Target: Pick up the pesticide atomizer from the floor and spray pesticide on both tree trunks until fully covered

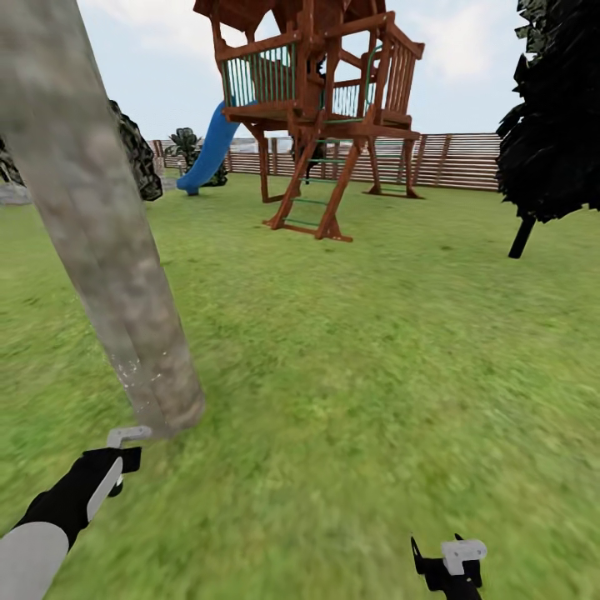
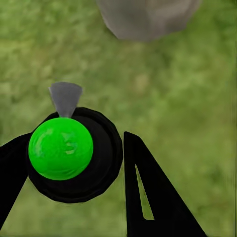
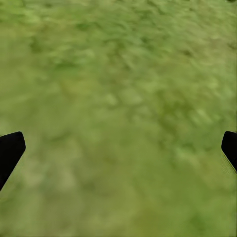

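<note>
The left gripper (image 2: 69,173) is closing its two black fingers (image 2: 153,197) around the pesticide atomizer (image 2: 66,150), a round black body with a bright green cap and a small grey nozzle. In the left wrist view the nozzle is pointing toward the base of the tree trunk (image 2: 148,17), which is standing near the atomizer but apart from it, with grass between them. In the head view the left gripper (image 1: 112,467) is hovering low over the floor (image 1: 350,400), just beside the foot of the tree trunk (image 1: 108,250), and a grey part is showing at its tip close to the bark. The trunk is a thick, mottled beige-grey column that is leaning across the left side of the view, and some small pale specks are showing low on its bark. The right gripper (image 3: 118,148) is standing wide open, with its two black fingertips (image 3: 10,150) well apart and green grass lying between them. In the head view the right gripper (image 1: 454,567) is hanging at the bottom edge, well apart from the trunk. Farther back on the lawn a wooden play tower (image 1: 321,108) with a blue slide (image 1: 208,150) is standing before the slatted fence (image 1: 458,158), and a near-black conifer (image 1: 554,117) is rising at the right.
</note>
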`<state>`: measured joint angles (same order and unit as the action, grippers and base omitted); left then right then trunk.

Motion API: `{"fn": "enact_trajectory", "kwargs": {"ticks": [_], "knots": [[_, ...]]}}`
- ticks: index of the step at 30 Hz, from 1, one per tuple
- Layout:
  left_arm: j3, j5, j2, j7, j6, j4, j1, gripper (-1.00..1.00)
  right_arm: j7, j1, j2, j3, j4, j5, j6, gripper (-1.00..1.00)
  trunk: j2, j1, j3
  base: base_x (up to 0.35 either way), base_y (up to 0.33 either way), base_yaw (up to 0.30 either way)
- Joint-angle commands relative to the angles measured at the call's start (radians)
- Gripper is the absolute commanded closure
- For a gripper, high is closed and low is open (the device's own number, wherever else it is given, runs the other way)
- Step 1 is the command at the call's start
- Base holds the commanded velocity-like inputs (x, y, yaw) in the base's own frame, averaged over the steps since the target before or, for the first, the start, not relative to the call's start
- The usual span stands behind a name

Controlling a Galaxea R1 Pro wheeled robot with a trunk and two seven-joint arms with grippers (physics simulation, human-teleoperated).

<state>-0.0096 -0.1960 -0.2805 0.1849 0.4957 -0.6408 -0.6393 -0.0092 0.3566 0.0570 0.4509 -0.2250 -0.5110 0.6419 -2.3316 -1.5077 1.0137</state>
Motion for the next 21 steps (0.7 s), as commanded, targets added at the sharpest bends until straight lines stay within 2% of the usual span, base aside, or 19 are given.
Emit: {"fn": "enact_trajectory", "kwargs": {"ticks": [1, 6, 12, 14, 15, 18, 21], "knots": [[-0.001, -0.008, 0.000, 0.007, 0.004, -0.001, 0.000, 1.00, 0.000, 0.001, 0.000, 0.008, 0.001, -0.010, 0.004, -1.00, 0.000, 0.000, 0.001, 0.284, -0.137, 0.050], [0.002, -0.005, -0.002, 0.007, 0.004, 0.023, 0.000, 1.00, 0.000, 0.001, 0.000, 0.008, 0.001, -0.011, 0.004, -1.00, 0.000, 0.000, 0.001, 0.283, -0.140, 0.008], [0.000, -0.006, -0.001, 0.003, -0.005, 0.094, 0.000, 1.00, 0.001, 0.001, 0.000, 0.009, 0.000, -0.011, 0.004, -1.00, 0.000, 0.000, 0.001, 0.035, -0.019, 0.000], [-0.004, -0.006, 0.000, -0.009, -0.103, 0.100, 0.000, 1.00, 0.001, 0.001, 0.000, 0.009, 0.000, -0.011, 0.004, -1.00, 0.000, 0.000, 0.001, 0.001, 0.000, 0.000], [-0.005, -0.006, 0.000, -0.012, -0.126, 0.101, -0.001, 1.00, 0.001, 0.001, 0.000, 0.009, 0.000, -0.011, 0.004, -1.00, 0.000, 0.000, 0.001, 0.000, 0.000, 0.000], [-0.008, -0.004, -0.003, -0.014, -0.149, 0.096, -0.003, 1.00, 0.002, 0.001, 0.000, 0.009, 0.000, -0.012, 0.004, -1.00, 0.000, 0.000, 0.001, 0.000, 0.000, 0.024], [-0.007, -0.004, -0.005, -0.011, -0.159, 0.091, -0.003, 1.00, 0.002, 0.001, 0.000, 0.008, -0.001, -0.012, 0.004, -1.00, 0.000, 0.000, 0.001, 0.000, -0.014, 0.227]]}}
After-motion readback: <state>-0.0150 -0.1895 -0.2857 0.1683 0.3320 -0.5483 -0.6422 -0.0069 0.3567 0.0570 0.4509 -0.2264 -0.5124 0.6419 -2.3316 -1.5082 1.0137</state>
